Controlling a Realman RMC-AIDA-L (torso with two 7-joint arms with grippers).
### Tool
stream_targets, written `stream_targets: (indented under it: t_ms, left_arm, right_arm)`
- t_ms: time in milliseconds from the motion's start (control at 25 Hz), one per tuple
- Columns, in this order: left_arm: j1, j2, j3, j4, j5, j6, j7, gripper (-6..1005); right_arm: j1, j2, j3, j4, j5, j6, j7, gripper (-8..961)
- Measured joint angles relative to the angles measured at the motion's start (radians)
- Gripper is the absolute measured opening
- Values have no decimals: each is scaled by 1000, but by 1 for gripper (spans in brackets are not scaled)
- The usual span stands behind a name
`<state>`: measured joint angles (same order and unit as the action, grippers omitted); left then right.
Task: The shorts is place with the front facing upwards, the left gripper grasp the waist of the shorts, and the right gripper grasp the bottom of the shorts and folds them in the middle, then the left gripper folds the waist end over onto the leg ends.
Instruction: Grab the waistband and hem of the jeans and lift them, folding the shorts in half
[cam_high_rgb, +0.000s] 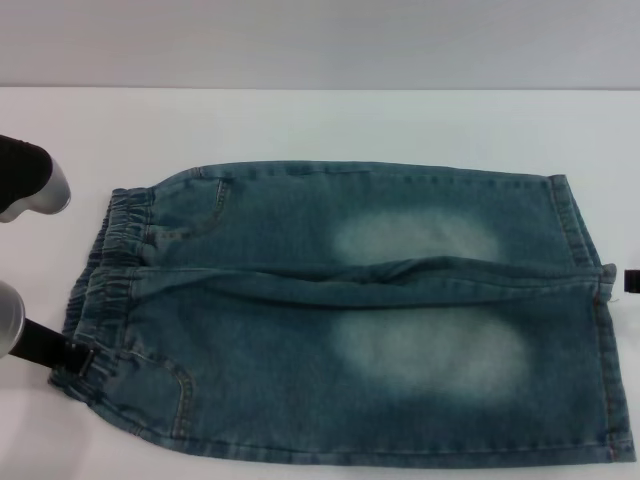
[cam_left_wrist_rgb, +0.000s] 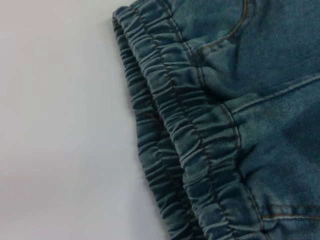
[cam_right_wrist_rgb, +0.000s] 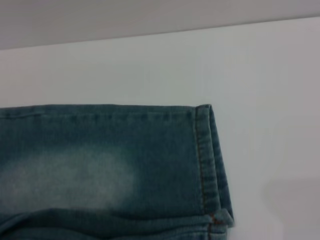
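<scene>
1. Head view: we see the shorts (cam_high_rgb: 340, 310) flat on the bench (cam_high_rgb: 300, 120), long axis running crosswise.
2. Left hand (cam_high_rgb: 70, 358) touches the waistband corner; grip unclear.
3. Right hand (cam_high_rgb: 631, 281) sits beside the leg ends (cam_high_rgb: 590, 300); grip unclear.

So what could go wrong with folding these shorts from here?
The left hand sits at the near corner of the blue-green denim shorts' gathered elastic waistband, which lies in two layers; it might pinch only one. A ridge of fabric between the legs could make the fold lumpy.
</scene>
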<state>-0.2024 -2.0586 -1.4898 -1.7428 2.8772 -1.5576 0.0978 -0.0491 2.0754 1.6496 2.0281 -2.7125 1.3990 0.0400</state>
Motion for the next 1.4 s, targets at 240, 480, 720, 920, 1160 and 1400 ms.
stream_targets:
  t_ms: [240,480,720,920,1160,1400]
  left_arm:
    - [-9,1,-6,-15,2,-10,2,118]
    - [-26,1,-5,-9,2,-5,2,29]
    - [-47,0,-3,-1,2,0,0,29]
    - [-60,0,-3,18,2,3,-1,29]
    - [-75,0,-5,23,2,6,-4,30]
    - [-76,0,-5,23,2,6,-4,30]
  right_arm:
    - [20,0,0,4,2,109,8,788]
    - [13,0,-18,-1,-1,125,9,788]
    - [3,0,-48,-18,-2,123,11,788]
    - [0,0,-86,-59,-2,117,19,788]
    - [0,2,-134,-120,-3,108,30,788]
    - [0,2,-143,-127,-3,106,32,787]
